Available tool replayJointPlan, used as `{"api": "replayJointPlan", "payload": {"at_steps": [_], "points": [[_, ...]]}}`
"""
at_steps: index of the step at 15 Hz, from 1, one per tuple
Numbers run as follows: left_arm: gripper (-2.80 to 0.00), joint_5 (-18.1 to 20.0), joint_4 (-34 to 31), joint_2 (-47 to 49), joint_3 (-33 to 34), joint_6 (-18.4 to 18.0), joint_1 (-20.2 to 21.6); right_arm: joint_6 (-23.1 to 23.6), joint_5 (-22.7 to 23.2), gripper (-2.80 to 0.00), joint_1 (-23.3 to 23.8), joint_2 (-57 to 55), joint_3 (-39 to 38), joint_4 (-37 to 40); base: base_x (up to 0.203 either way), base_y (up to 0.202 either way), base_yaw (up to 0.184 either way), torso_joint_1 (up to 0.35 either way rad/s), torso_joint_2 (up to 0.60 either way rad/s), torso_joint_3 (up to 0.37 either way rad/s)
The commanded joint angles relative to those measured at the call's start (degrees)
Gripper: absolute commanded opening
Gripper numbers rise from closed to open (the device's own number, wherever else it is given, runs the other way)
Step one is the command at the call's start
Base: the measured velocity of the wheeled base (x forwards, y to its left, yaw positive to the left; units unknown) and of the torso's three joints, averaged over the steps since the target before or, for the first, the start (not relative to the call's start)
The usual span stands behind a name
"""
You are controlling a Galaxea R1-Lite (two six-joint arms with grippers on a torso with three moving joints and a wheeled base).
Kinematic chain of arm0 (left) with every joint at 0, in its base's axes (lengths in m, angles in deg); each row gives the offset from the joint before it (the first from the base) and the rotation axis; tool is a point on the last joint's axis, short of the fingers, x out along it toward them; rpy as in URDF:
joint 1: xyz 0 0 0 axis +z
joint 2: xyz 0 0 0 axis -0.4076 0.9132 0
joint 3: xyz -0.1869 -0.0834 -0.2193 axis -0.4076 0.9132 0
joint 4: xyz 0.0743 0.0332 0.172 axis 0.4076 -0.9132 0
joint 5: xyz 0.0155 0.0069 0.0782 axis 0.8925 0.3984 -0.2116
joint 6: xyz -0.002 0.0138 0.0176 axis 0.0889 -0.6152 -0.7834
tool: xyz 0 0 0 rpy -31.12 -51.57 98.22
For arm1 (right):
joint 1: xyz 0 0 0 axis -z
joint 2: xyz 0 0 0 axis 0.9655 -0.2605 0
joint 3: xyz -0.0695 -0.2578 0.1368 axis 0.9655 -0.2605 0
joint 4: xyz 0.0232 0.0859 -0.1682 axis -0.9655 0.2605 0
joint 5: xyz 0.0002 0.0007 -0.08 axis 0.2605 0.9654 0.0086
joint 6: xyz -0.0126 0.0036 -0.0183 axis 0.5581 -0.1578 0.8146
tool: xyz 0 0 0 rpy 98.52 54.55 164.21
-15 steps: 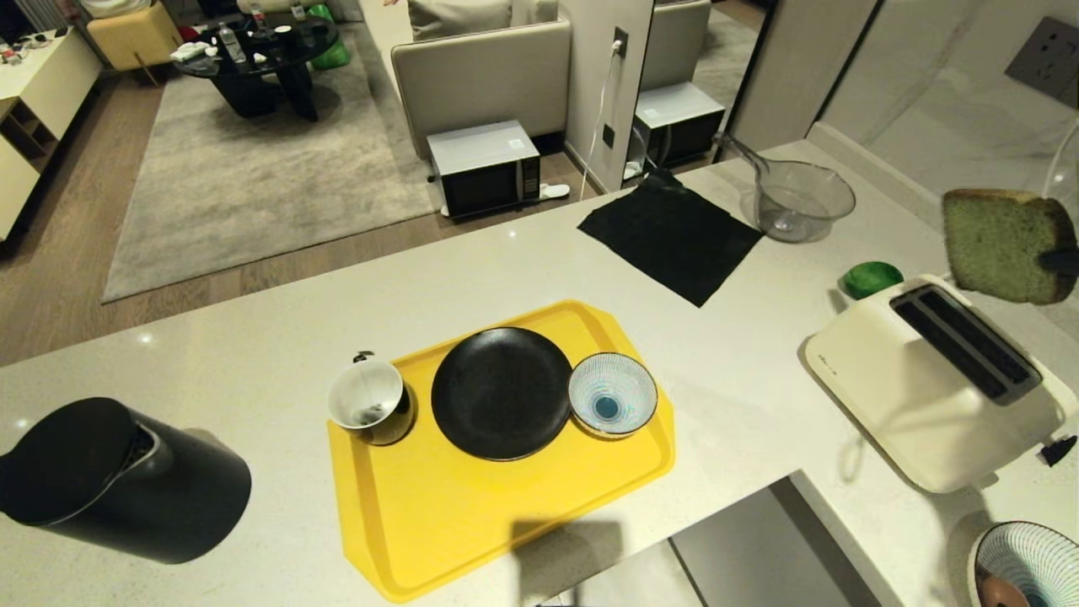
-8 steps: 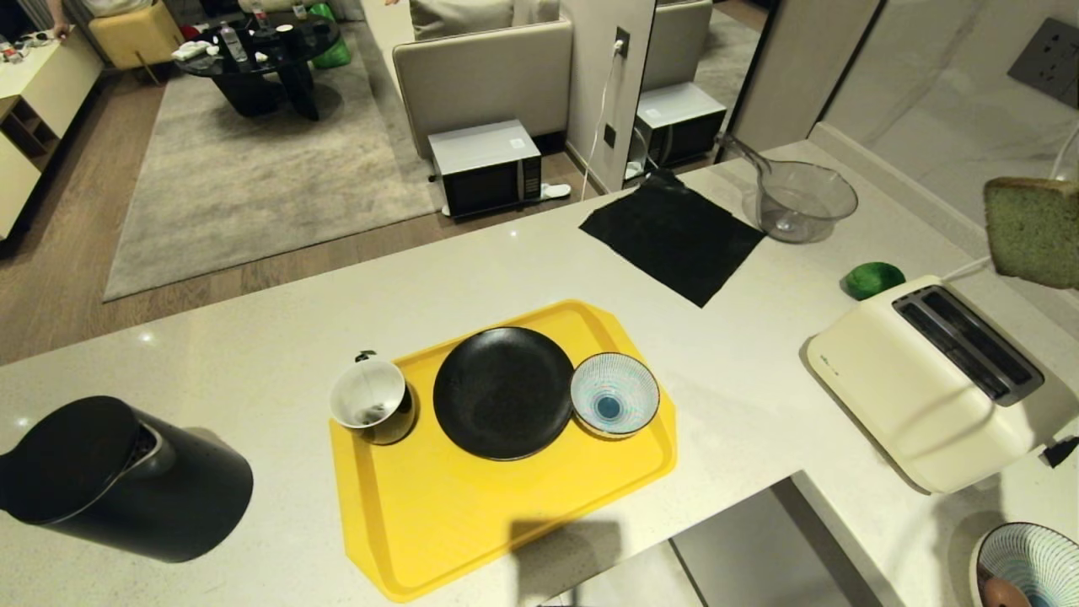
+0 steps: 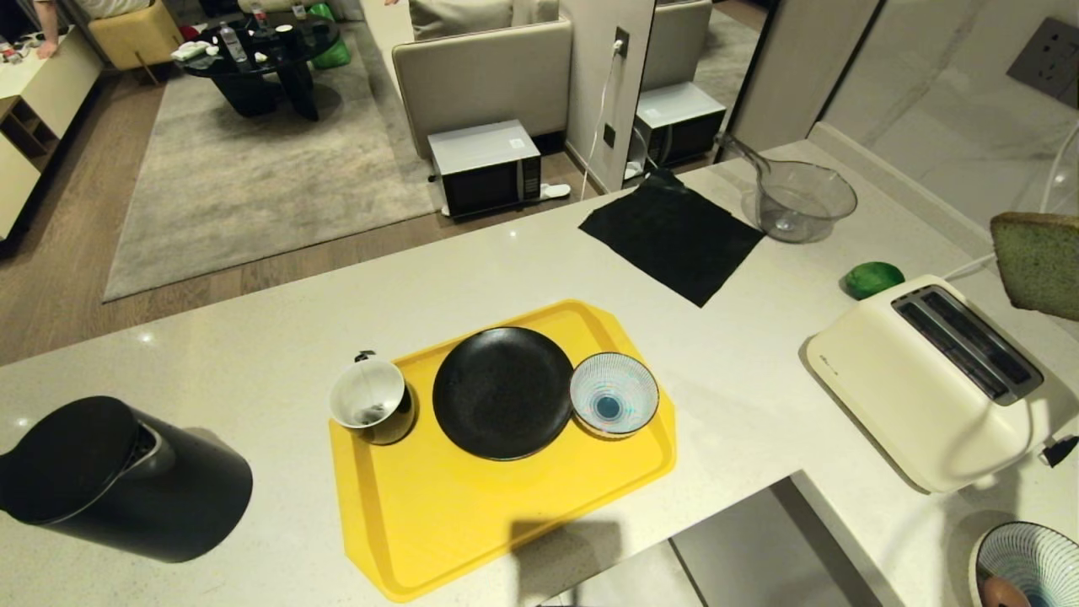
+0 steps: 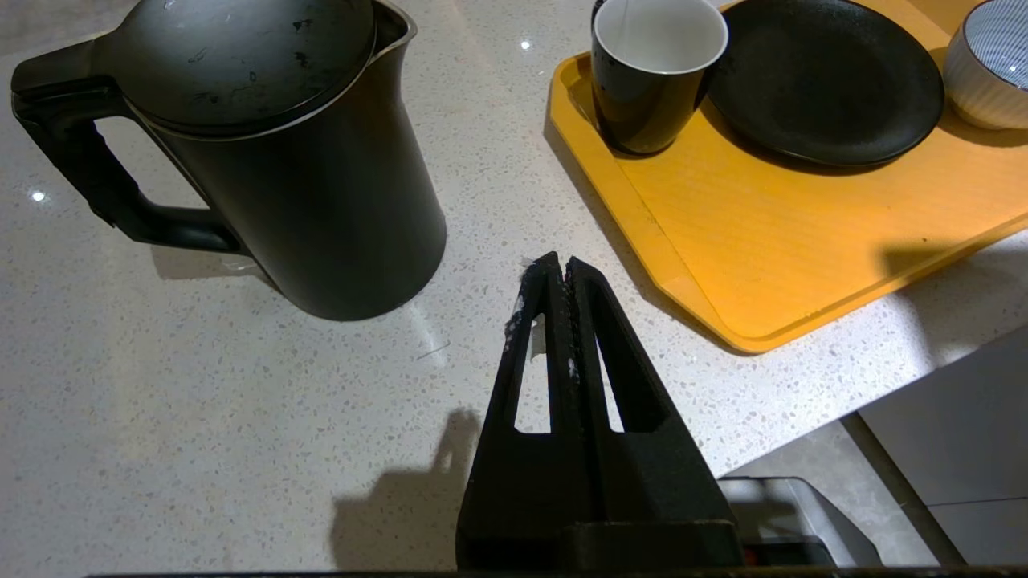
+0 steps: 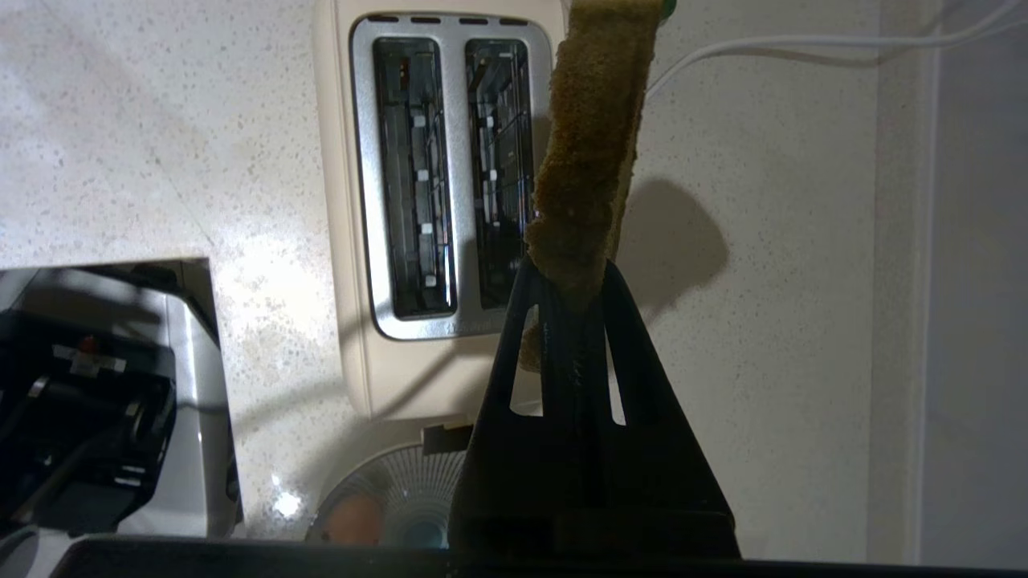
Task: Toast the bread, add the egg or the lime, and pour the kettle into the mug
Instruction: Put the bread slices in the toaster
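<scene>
My right gripper (image 5: 572,269) is shut on the bread (image 5: 590,144), a greenish slice held edge-on in the air above the cream toaster (image 5: 345,241), just off the slot (image 5: 499,168) nearer the wall. The head view shows the bread (image 3: 1041,263) at the right edge, past the toaster (image 3: 927,379). The lime (image 3: 872,278) lies behind the toaster. An egg (image 5: 353,520) sits in a striped bowl (image 3: 1024,561) at the near right. My left gripper (image 4: 560,261) hangs shut and empty between the black kettle (image 4: 273,144) and the tray holding the mug (image 4: 650,72).
On the yellow tray (image 3: 438,514) stand a black plate (image 3: 501,392) and a second striped bowl (image 3: 613,394). A black cloth (image 3: 670,232) and a clear jug (image 3: 797,202) lie at the back. The toaster's white cord (image 5: 763,44) runs along the wall.
The right gripper has carried the bread to the right and a little lower, to the edge of the head view. The left arm has not moved.
</scene>
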Motion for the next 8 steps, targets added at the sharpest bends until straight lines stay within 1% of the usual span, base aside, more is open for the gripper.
{"api": "replayJointPlan", "payload": {"at_steps": [1, 3, 8], "points": [[-2.8, 0.0, 0.04, -0.04, 0.0, 0.06, 0.02, 1.58, 0.66, -2.8, 0.71, -0.55, 2.25, 3.35, 0.0, 0.0, 0.0, 0.0, 0.0, 0.0], [-2.8, -0.03, 0.04, -0.04, 0.0, 0.03, 0.02, 2.25, 0.8, -2.8, 0.71, -0.5, 3.42, 6.49, 0.0, 0.0, 0.0, 0.0, 0.0, 0.0], [-2.8, 0.0, 0.04, -0.04, 0.0, 0.04, 0.02, 2.52, 0.89, -2.8, 0.66, -0.08, 3.02, 9.91, 0.0, 0.0, 0.0, 0.0, 0.0, 0.0]]}}
